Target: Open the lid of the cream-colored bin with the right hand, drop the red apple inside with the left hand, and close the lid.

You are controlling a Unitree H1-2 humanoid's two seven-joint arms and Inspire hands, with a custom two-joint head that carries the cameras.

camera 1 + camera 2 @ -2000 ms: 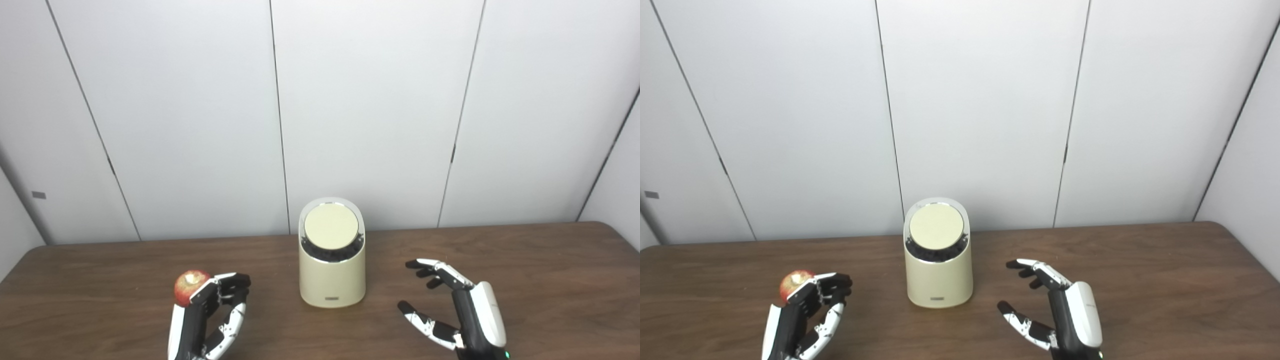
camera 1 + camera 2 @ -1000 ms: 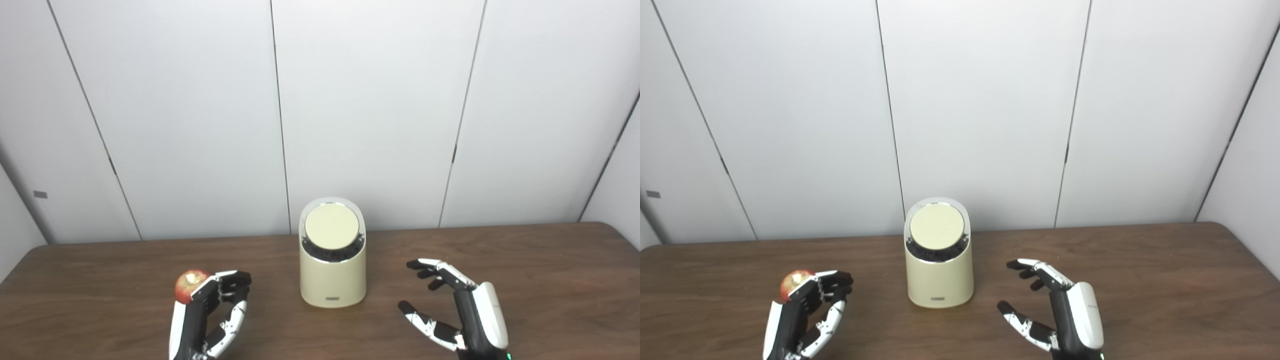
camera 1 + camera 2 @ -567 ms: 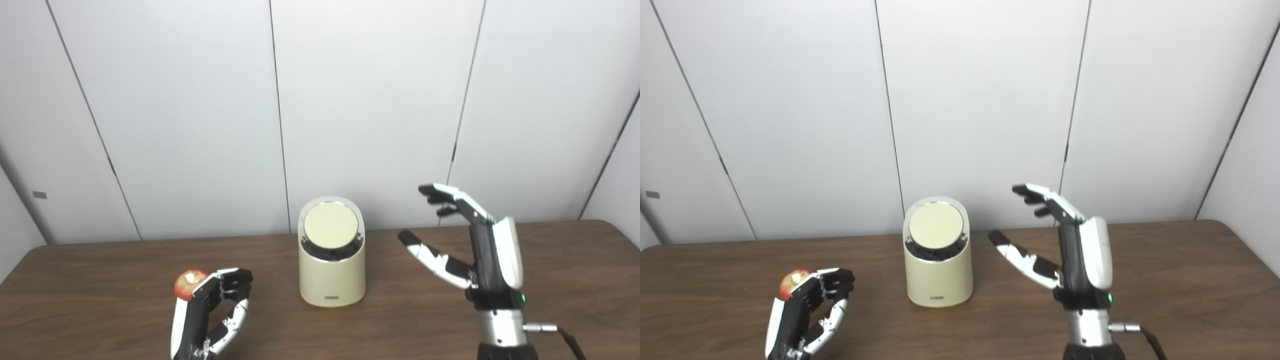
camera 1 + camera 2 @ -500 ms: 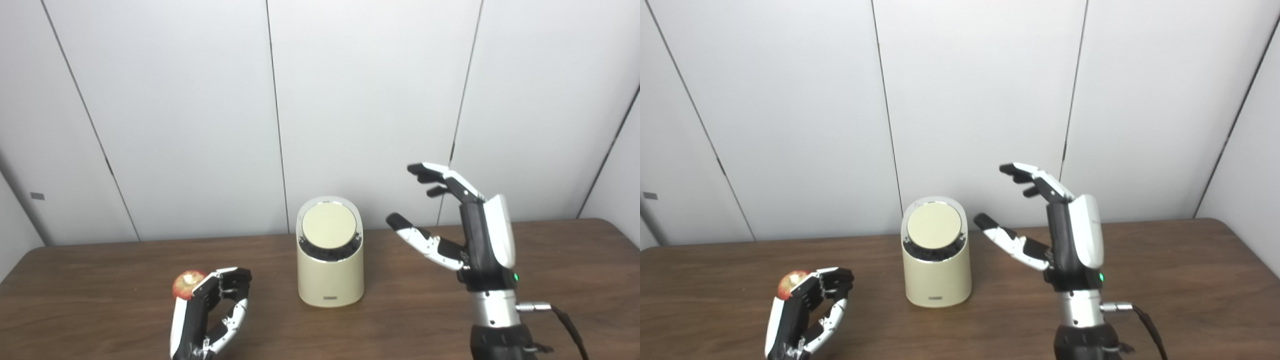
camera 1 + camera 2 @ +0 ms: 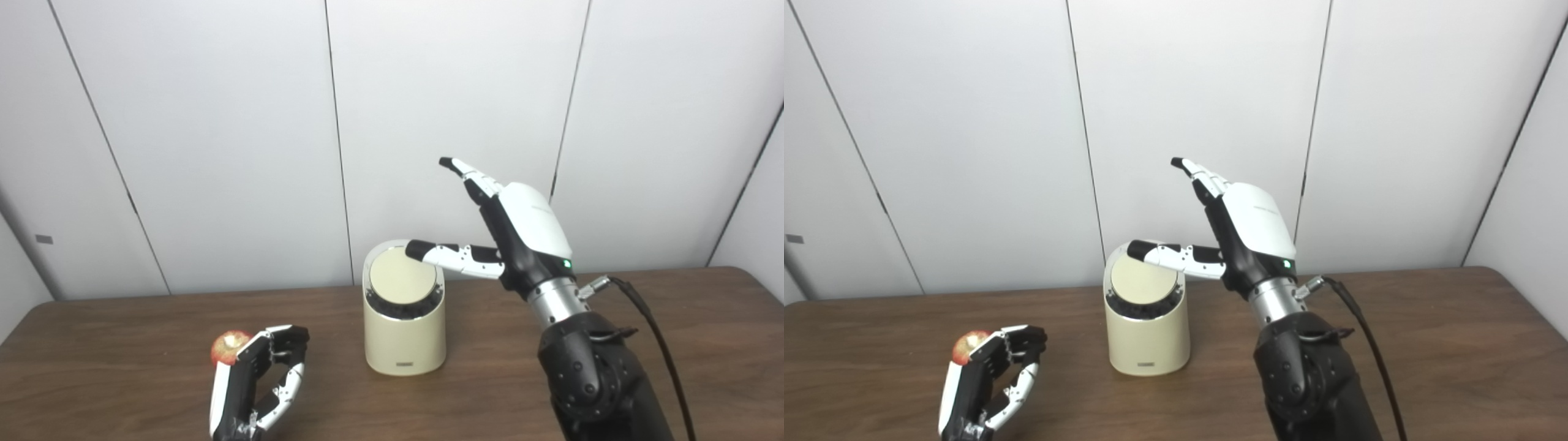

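Observation:
The cream-colored bin (image 5: 404, 343) stands mid-table, its round slanted lid (image 5: 402, 277) shut. My right hand (image 5: 517, 236) is raised to the right of the bin and open. Its thumb reaches left with the tip at the lid's upper rim, and its fingers (image 5: 468, 177) point up above the bin. The red apple (image 5: 222, 348) sits on the table at the front left. My left hand (image 5: 257, 380) stands right beside it with fingers curled, palm facing away from the apple and nothing between fingers and thumb.
The brown table (image 5: 674, 318) ends at a white panelled wall (image 5: 245, 122) just behind the bin. A black cable (image 5: 649, 334) hangs from my right wrist over the table's right side.
My right hand rose from the table at the front right and swung left, bringing its thumb to the lid's upper rim. The left hand, apple and bin stayed put. The lid is still shut.

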